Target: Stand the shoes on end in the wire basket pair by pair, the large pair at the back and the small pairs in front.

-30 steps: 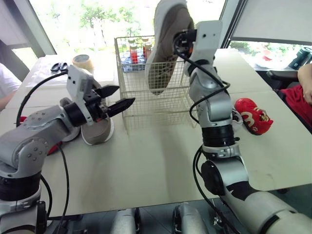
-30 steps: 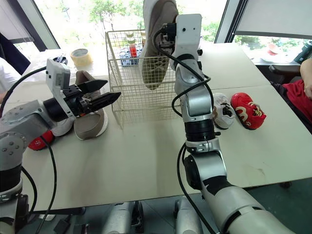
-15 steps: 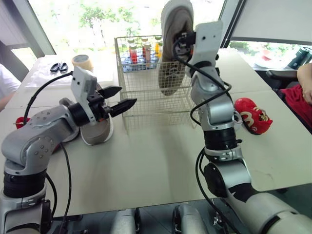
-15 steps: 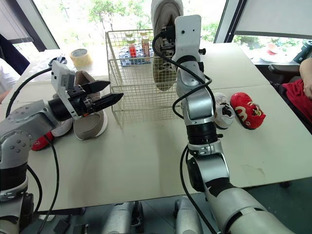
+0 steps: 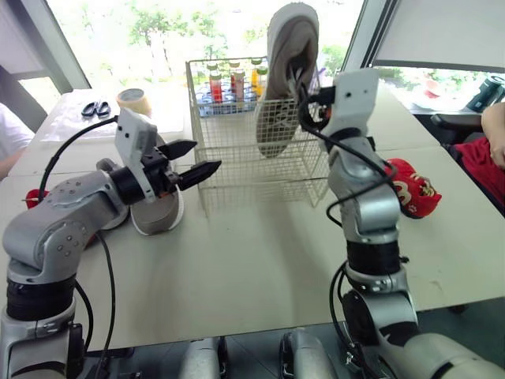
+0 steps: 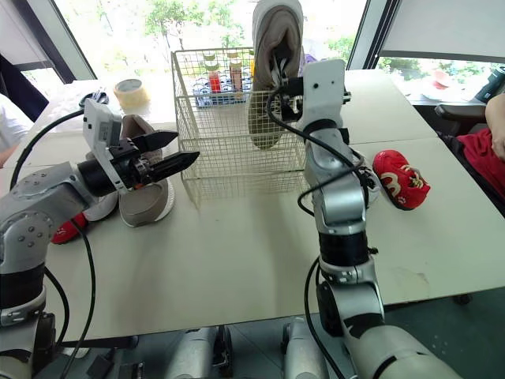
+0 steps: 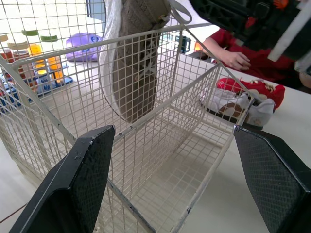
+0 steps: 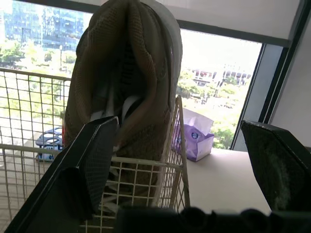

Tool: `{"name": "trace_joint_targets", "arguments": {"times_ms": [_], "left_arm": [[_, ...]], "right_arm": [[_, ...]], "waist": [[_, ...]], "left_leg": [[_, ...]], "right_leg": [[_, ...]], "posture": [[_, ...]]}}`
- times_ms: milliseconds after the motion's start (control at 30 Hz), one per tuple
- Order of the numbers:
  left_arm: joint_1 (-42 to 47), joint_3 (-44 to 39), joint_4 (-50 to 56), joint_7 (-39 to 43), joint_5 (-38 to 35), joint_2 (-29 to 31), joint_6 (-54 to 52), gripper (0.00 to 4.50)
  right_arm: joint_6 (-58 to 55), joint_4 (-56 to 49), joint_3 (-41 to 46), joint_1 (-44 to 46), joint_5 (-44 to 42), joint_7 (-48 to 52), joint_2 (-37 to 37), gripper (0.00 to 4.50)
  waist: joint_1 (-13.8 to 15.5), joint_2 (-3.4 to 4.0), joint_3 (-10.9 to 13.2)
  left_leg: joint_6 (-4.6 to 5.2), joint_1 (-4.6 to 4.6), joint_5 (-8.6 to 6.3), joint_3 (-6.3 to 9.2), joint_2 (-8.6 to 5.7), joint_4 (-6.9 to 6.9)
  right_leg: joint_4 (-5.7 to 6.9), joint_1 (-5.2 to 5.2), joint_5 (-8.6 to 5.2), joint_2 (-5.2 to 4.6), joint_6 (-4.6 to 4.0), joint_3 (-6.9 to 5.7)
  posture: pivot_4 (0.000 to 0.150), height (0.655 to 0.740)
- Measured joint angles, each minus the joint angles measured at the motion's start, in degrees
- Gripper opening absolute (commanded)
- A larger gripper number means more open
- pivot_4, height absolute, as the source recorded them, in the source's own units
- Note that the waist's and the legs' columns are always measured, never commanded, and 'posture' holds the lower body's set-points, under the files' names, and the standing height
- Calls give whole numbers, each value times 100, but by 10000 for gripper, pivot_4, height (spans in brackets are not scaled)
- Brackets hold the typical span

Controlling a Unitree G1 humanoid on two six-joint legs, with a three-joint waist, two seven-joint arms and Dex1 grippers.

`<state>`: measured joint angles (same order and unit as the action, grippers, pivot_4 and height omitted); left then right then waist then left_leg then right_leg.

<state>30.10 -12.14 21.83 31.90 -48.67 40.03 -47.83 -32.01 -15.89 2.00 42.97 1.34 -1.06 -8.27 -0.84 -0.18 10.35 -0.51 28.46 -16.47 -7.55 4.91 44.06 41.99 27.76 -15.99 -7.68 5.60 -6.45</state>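
Note:
A large beige shoe stands toe-down in the right part of the wire basket, its heel well above the rim. My right gripper is open just beside it, fingers spread wide and apart from the shoe. My left gripper hangs open left of the basket, holding nothing. The other large beige shoe lies on the table under my left arm. A red small shoe and a white small shoe lie right of the basket. Another red shoe peeks out at far left.
A tape roll and scissors lie at the back left. Bottles stand behind the basket, and a purple tissue pack sits past it. A person's arm is at the right edge, another person's sleeve at the left.
My right gripper has opened and let go of the large shoe, drawing back a little to the right. The shoe stays on end in the basket. My left arm has barely moved.

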Motion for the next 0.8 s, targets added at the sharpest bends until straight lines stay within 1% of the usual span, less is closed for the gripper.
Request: {"name": "trace_joint_targets", "arguments": {"times_ms": [133, 200, 233, 267, 300, 333, 400, 500, 600, 667, 733, 800], "left_arm": [[27, -3, -117, 87, 13, 1, -14, 40214], [167, -71, -270, 183, -146, 34, -88, 44957], [235, -145, -346, 223, -202, 102, -114, 44957], [294, -200, -415, 275, -209, 186, -138, 44957], [367, -273, -523, 321, -206, 334, -150, 44957], [393, -368, -618, 352, -182, 456, -145, 44957], [394, -430, -682, 407, -123, 507, -131, 44957], [391, -397, -715, 541, -57, 533, -132, 44957], [354, -393, -690, 871, -76, 915, -213, 44957], [265, -420, -609, 1176, -157, 1234, -324, 44957], [134, -460, -548, 1684, -451, 1685, -594, 44957], [116, -531, -398, 2099, -767, 1934, -807, 44957]], "right_arm": [[-2, -880, -53, -462, -301, 635, -318, 44280], [31, -1159, 86, -531, -786, 1224, -656, 45000], [26, -1235, 245, -521, -1054, 1515, -840, 45000], [-30, -1204, 404, -498, -1310, 1807, -1084, 45000], [-181, -1034, 630, -464, -1577, 2141, -1490, 45000], [-349, -781, 905, -462, -1773, 2357, -1737, 45000], [-603, -357, 1193, -477, -2019, 2548, -1914, 45000], [-997, 42, 1279, -477, -2477, 2874, -1980, 45000], [-1278, 8, 1087, -544, -2881, 3566, -2487, 45000], [-1377, -119, 954, -668, -3146, 4211, -3043, 45000], [-1271, -261, 658, -688, -3331, 5318, -3956, 45000], [-933, -294, 333, -503, -3282, 6211, -4569, 45000]], "waist": [[-1, 0, 0], [15, 0, 0], [14, -1, 0], [15, -1, 0], [20, -2, -1], [22, -4, -2], [15, -3, -2], [-2, -2, -1], [-6, 0, 1], [2, 1, 1], [22, 7, 6], [13, 3, 4]], "left_leg": [[0, -4, 0, 0, 0, -1], [2, -2, -1, 2, 0, 2], [3, -8, -2, 2, 0, 2], [5, -10, -3, 3, 0, 2], [7, -14, -4, 5, -1, 2], [9, -27, -5, 5, -1, -1], [9, -39, -5, 2, -1, -11], [8, -37, -5, 1, 0, -13], [9, -24, -5, 0, 0, -19], [9, -24, -5, -1, -1, -24], [12, -20, -7, -1, -2, -23], [14, -43, -11, 0, 0, -23]], "right_leg": [[-1, -3, 0, 0, 0, 0], [-2, -5, 0, 0, 0, -1], [-5, -11, 0, 1, 0, -1], [-7, -16, 0, 0, 0, -2], [-12, -24, -1, 1, 0, -4], [-16, -36, -1, 1, -1, -5], [-20, -44, -1, 1, -1, -4], [-18, -39, -1, 2, -1, -3], [-27, -27, -1, 2, -1, -3], [-37, -30, -1, 1, -1, -3], [-45, -30, -1, 0, 0, -4], [-56, -54, -2, 1, -1, -6]], "posture": [[1500, 6675], [1500, 6675], [1500, 6675], [1500, 6675], [1500, 6675], [1500, 6675], [1500, 6675], [1500, 6675], [1500, 6675], [1500, 6675], [1500, 6675], [1500, 6675]]}}
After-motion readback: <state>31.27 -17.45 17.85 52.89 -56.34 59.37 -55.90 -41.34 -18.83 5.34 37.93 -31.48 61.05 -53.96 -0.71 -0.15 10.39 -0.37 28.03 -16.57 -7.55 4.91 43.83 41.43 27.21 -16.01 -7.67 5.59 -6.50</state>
